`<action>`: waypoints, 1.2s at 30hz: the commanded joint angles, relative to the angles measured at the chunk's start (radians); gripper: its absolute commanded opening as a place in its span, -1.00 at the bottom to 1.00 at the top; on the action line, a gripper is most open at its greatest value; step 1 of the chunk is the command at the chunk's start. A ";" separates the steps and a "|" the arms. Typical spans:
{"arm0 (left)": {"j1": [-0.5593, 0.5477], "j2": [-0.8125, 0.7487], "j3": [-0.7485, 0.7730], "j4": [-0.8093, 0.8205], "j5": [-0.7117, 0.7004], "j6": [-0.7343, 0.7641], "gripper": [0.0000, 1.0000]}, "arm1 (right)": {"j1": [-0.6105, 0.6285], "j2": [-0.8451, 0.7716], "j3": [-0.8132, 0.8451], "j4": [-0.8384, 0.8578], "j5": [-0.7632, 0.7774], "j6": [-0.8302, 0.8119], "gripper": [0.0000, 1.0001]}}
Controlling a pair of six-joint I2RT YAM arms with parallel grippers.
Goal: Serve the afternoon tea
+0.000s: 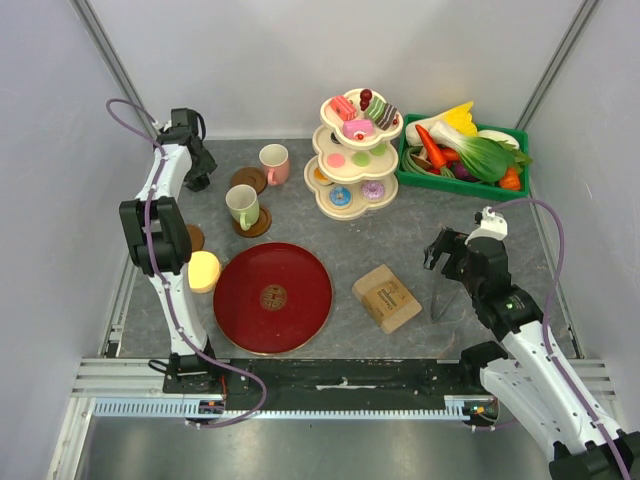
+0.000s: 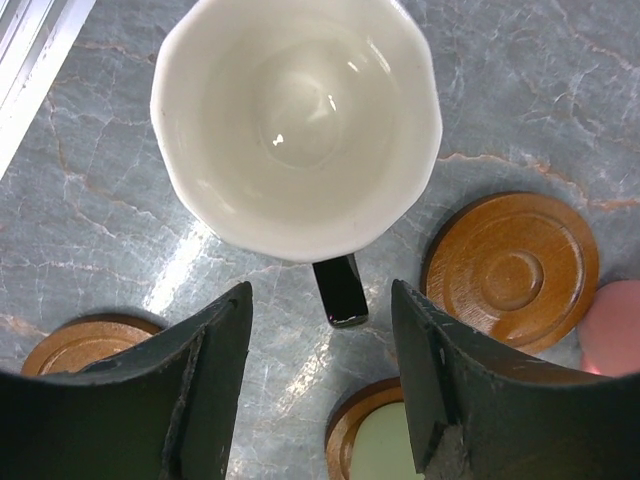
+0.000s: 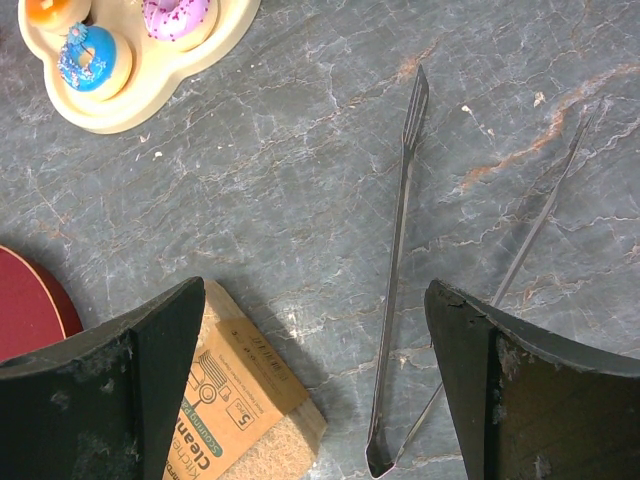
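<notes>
A black mug (image 2: 296,120) with a white inside stands upright at the table's far left. Its black handle (image 2: 340,290) points toward my left gripper (image 2: 322,305), whose jaws stand apart on either side of the handle without touching it. In the top view that gripper (image 1: 199,177) covers the mug. The pink mug (image 1: 274,163) and the pale-green mug (image 1: 242,206) on its coaster (image 1: 257,223) stand close by, beside a bare coaster (image 2: 512,268). Toy pastries fill the tiered stand (image 1: 352,155). My right gripper (image 3: 315,300) hangs open above the metal tongs (image 3: 395,300).
A red plate (image 1: 272,297) lies at the front centre, a yellow round piece (image 1: 204,271) at its left. A tan block (image 1: 386,297) sits right of the plate. The green crate (image 1: 462,182) of toy vegetables stands at the back right. Another coaster (image 2: 80,342) lies by my left finger.
</notes>
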 commanded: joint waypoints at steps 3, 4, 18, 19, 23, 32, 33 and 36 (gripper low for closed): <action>0.008 0.005 0.036 -0.067 -0.007 0.010 0.22 | -0.001 -0.012 0.023 0.024 0.011 -0.013 0.96; 0.008 0.006 0.037 -0.075 -0.008 -0.002 0.18 | -0.002 -0.014 0.024 0.026 0.011 -0.015 0.96; 0.007 0.032 0.085 -0.061 -0.064 -0.024 -0.22 | -0.001 -0.054 0.053 -0.002 0.028 -0.030 0.96; 0.005 0.040 0.094 -0.060 -0.062 -0.012 -0.25 | -0.001 -0.055 0.055 -0.002 0.033 -0.032 0.96; 0.008 0.046 0.105 -0.063 -0.064 -0.005 -0.29 | -0.001 -0.057 0.064 -0.011 0.047 -0.036 0.96; 0.007 0.012 0.039 0.005 -0.018 0.044 -0.39 | -0.001 -0.055 0.076 -0.023 0.067 -0.036 0.96; 0.007 0.014 0.043 0.008 -0.013 0.048 -0.41 | -0.001 -0.057 0.079 -0.028 0.065 -0.038 0.96; 0.007 0.020 0.049 0.008 -0.016 0.039 -0.63 | -0.001 -0.071 0.086 -0.034 0.083 -0.040 0.96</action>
